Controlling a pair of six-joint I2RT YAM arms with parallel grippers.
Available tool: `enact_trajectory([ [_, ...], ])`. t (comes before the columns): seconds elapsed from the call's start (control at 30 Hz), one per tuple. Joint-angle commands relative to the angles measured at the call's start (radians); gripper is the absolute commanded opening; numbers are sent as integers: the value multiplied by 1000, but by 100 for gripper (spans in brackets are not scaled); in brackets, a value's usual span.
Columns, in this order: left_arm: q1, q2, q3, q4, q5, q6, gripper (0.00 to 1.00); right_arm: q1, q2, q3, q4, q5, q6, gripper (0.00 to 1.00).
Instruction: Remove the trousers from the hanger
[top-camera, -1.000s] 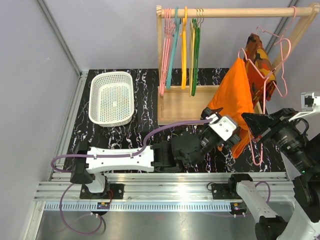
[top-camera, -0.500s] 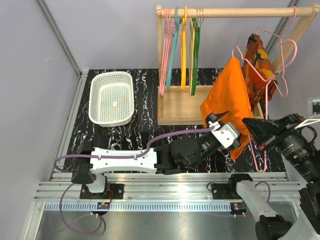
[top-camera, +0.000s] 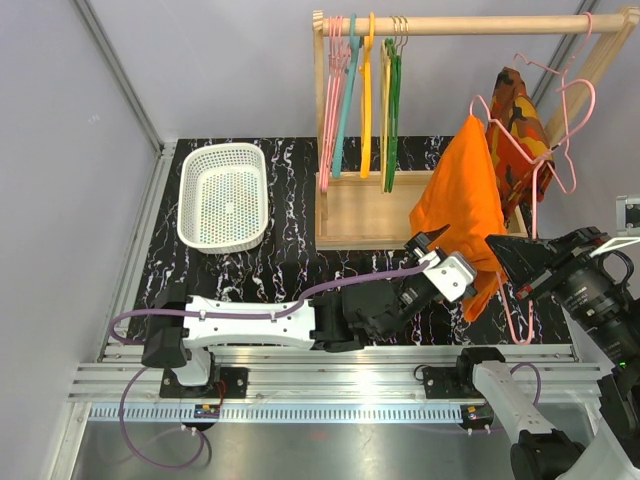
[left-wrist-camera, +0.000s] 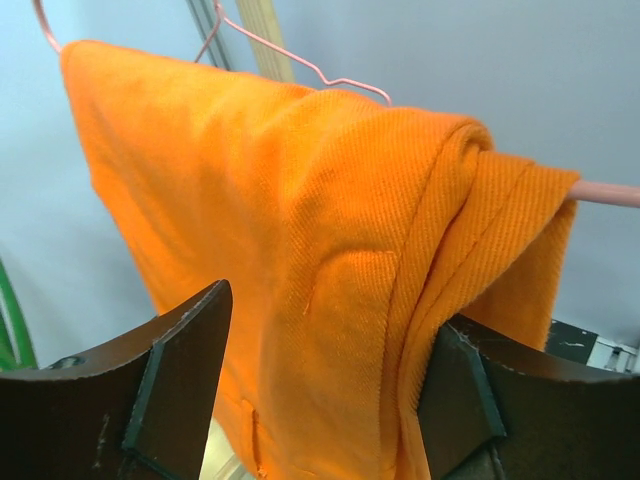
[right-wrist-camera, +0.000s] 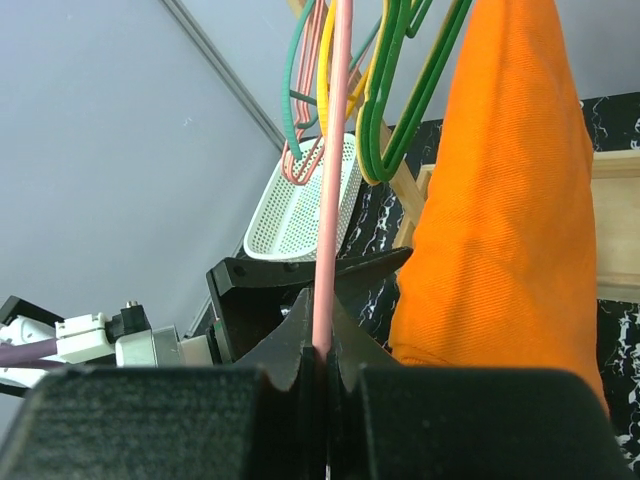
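Left gripper (left-wrist-camera: 330, 320) is seen with its jaws spread on either side of the orange trousers (left-wrist-camera: 300, 200), cloth filling the gap (whether it's actually pinched can't be told, tbh). The trousers are draped over the thin pink wire hanger (right-wrist-camera: 333, 150), which is held up off the table and clamped tight in the right gripper (right-wrist-camera: 322, 350), right beside the camouflage garment (top-camera: 515, 115) hung on the wooden rack (top-camera: 450, 24).
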Motion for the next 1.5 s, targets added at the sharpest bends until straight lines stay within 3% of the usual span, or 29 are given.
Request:
enact_trajectory([
  [0.0,10,-3,23,94,-91,29,69,-2,-16,40,281,-36,0,0],
  [0.17,10,31,71,102,-102,12,70,-2,-23,35,300,-53,23,0],
  [0.27,10,50,98,113,-117,-8,78,-3,-28,26,311,-54,34,0],
  [0.4,10,70,137,121,-125,-34,80,-3,-37,-1,329,-57,51,0],
  [0.57,10,94,190,119,-154,-28,46,-3,-40,-4,322,-54,43,0],
  [0.7,10,91,203,114,-145,-33,30,-3,-40,-20,288,-25,17,0],
  [1.0,8,1,152,156,-113,-65,23,-2,-58,-158,236,33,-44,0],
  [1.13,7,-28,184,119,-148,-80,10,-2,-74,-243,223,45,-66,0],
  [1.47,10,-68,313,42,-136,-48,0,-2,-149,-403,156,119,-123,0],
])
